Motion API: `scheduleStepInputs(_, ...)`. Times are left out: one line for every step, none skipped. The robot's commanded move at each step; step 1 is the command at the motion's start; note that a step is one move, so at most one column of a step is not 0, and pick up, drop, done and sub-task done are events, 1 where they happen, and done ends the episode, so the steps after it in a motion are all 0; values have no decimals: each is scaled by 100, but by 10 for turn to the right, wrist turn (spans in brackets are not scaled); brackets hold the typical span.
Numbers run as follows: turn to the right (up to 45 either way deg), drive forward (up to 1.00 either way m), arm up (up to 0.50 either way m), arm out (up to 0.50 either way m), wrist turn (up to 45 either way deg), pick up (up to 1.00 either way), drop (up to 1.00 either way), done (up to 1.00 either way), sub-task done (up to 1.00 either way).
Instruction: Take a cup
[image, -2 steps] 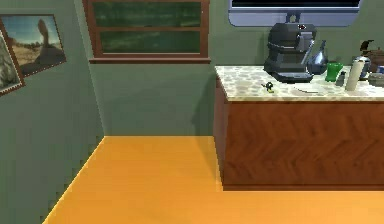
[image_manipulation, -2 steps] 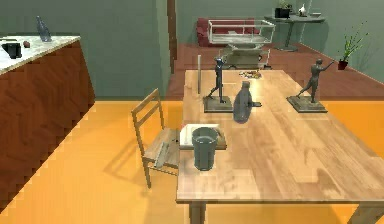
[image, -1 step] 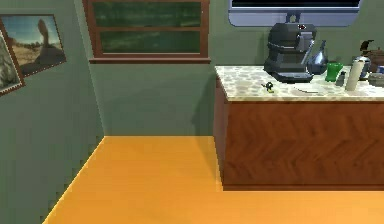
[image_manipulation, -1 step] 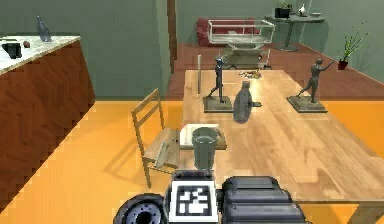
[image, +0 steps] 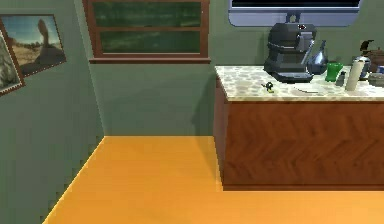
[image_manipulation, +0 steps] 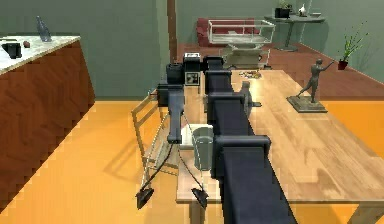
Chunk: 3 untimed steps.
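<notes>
**Forward view:** A green cup (image: 333, 71), small and squat, stands on a speckled tabletop (image: 245, 76) with a herringbone wood front. It is just to the right of a dark coffee machine (image: 290, 50) and next to a white bottle (image: 355, 73). A pale plate (image: 308, 90) lies in front of the machine, near the tabletop's front edge. Beyond, a wood-framed window (image: 148, 30) is set in a green wall, and framed pictures (image: 30, 45) hang at the view's left above an orange floor (image: 140, 180).

**Arm side view:** The dark arm (image_manipulation: 240, 160) rises from the bottom edge along the side of a long wooden tabletop (image_manipulation: 310, 140). Two thin fingers of the pincer (image_manipulation: 172, 193) hang down to the left of the arm, their dark tips well above the floor. A pale grey cup-shaped vessel (image_manipulation: 203, 148) stands at the wooden tabletop's near edge, just beside the arm and close to the fingers. The pincer holds nothing. Farther along the wood, a grey statue (image_manipulation: 312, 82) of a striding figure stands on a flat base. A potted plant (image_manipulation: 348, 48) and a red sofa (image_manipulation: 213, 28) sit in the room behind. At the view's left, a wood-fronted tabletop (image_manipulation: 45, 47) carries a bluish bottle (image_manipulation: 42, 28).
</notes>
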Motion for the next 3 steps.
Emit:
scheduleStepInputs(0, 0, 0, 0, 450, 0, 0, 0, 0)
scheduleStepInputs(0, 0, 0, 0, 450, 0, 0, 0, 0)
scheduleStepInputs(0, 0, 0, 0, 450, 0, 0, 0, 0)
